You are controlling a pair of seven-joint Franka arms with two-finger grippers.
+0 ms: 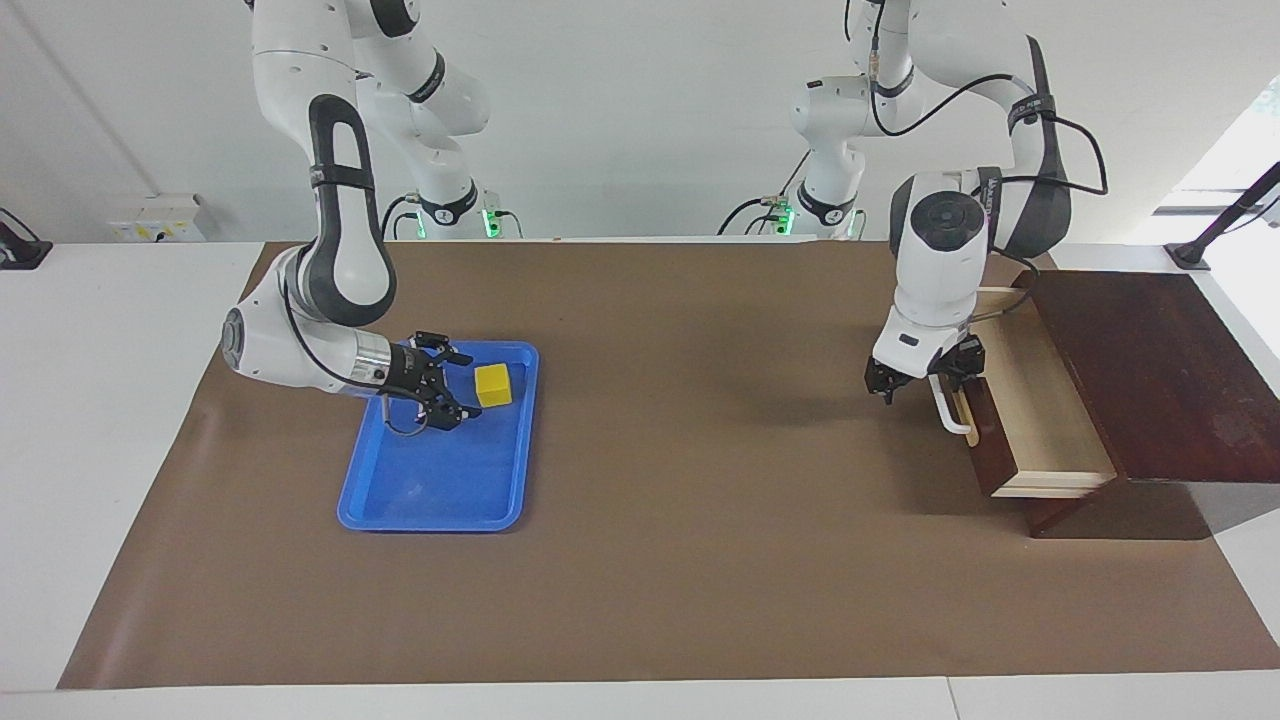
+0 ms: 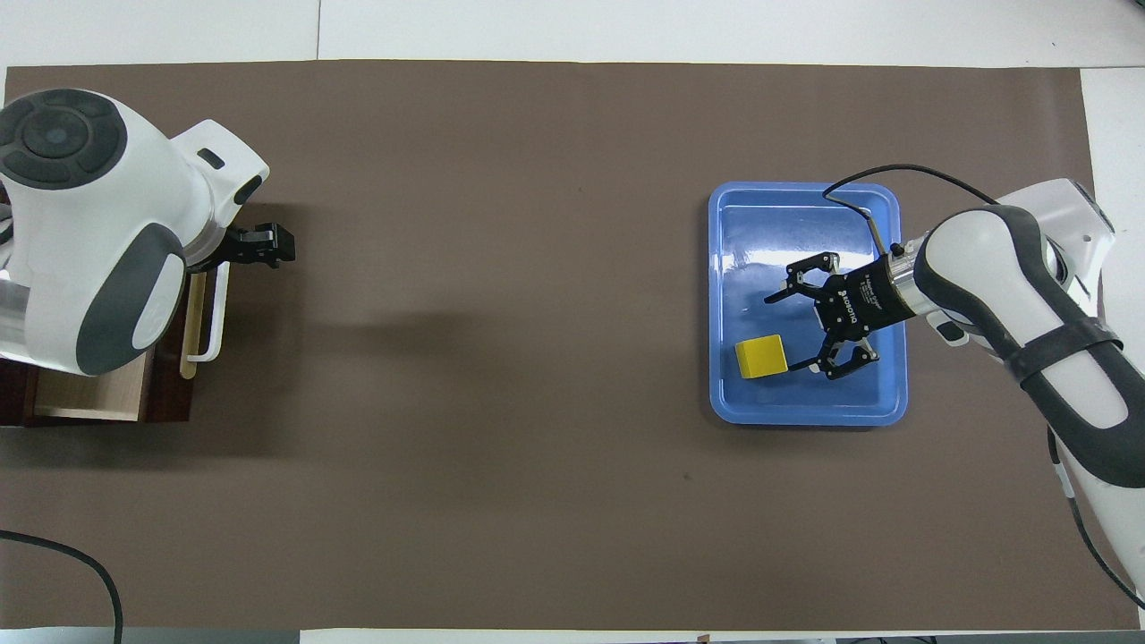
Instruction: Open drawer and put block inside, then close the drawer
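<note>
The yellow block (image 1: pixel 492 385) (image 2: pixel 761 356) lies in the blue tray (image 1: pixel 430 520) (image 2: pixel 805 416), at the tray's end nearer the robots. My right gripper (image 1: pixel 466 388) (image 2: pixel 780 333) is low over the tray, open, its fingertips right beside the block and not around it. The drawer (image 1: pixel 1045 420) (image 2: pixel 89 398) is pulled far out of its dark wooden box (image 1: pixel 1150 370), showing a pale interior with nothing in it. My left gripper (image 1: pixel 920 382) (image 2: pixel 259 246) hangs open just above the white handle (image 1: pixel 950 412) (image 2: pixel 213 313) and holds nothing.
A brown mat (image 1: pixel 700 560) covers the table between the tray and the drawer. The left arm's big white wrist (image 2: pixel 80 224) hides most of the drawer in the overhead view.
</note>
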